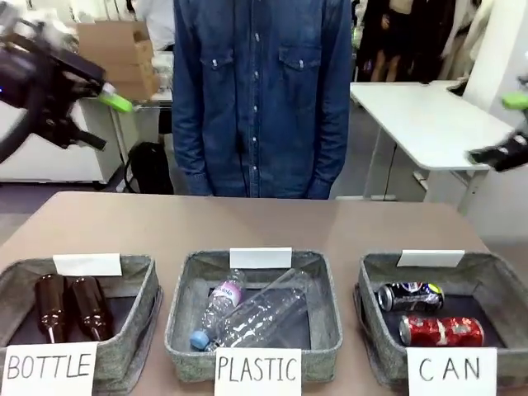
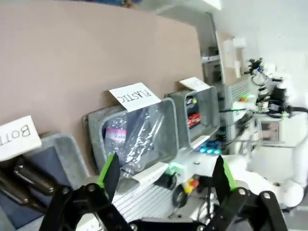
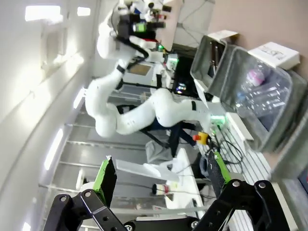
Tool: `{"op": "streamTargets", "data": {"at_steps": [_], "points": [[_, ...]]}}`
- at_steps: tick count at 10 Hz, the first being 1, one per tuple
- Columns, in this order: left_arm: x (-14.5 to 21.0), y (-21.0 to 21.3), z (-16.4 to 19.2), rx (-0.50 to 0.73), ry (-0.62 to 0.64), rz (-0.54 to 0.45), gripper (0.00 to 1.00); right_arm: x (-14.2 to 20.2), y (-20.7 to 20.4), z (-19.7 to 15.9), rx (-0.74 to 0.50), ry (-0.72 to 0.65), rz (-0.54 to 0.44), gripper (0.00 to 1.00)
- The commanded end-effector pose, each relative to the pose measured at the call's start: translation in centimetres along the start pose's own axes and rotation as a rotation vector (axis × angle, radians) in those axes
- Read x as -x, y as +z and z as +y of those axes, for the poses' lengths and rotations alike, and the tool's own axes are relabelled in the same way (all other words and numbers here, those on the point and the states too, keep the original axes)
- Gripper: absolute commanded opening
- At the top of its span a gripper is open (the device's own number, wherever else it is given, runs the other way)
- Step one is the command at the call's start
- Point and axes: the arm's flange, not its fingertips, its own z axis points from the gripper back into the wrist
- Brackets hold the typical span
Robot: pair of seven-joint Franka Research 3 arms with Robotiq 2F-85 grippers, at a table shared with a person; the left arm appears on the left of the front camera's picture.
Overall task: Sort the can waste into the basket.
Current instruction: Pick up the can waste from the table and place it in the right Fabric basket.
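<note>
Two cans lie on their sides in the CAN basket, at my right: a red can nearer me and a black can just behind it. I judge them light, thin-walled, smooth and easily dented, so I would take one across its round middle, gently. Three baskets sit on the surface; two brown bottles and two plastic bottles fill the others. My left hand and right hand hang wide and empty.

Front view: CAN basket cut by the right and bottom edges; left gripper motion-blurred at upper left.
</note>
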Motion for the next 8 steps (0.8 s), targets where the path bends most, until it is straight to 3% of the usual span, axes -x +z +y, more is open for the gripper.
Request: {"op": "streamTargets", "data": {"at_steps": [1, 3, 5, 6, 8], "points": [[3.1, 0.5, 1.9, 0.097, 0.033, -0.108, 1.0, -2.7, -5.9, -0.4, 0.024, -0.108, -0.006, 1.0], [4.7, 2.1, 4.9, 0.255, 0.15, -0.182, 1.0, -4.1, -11.4, -0.8, 0.171, -0.174, -0.18, 1.0], [5.8, 1.9, 8.1, 0.233, 0.223, -0.084, 1.0, -4.3, -13.0, -2.2, 0.248, -0.177, -0.281, 1.0], [4.6, 2.4, 5.4, 0.221, 0.178, -0.152, 1.0, -4.7, -11.2, -2.0, 0.163, -0.142, -0.141, 1.0], [4.6, 2.4, 5.4, 0.221, 0.178, -0.152, 1.0, -4.7, -11.2, -2.0, 0.163, -0.142, -0.141, 1.0]]}}
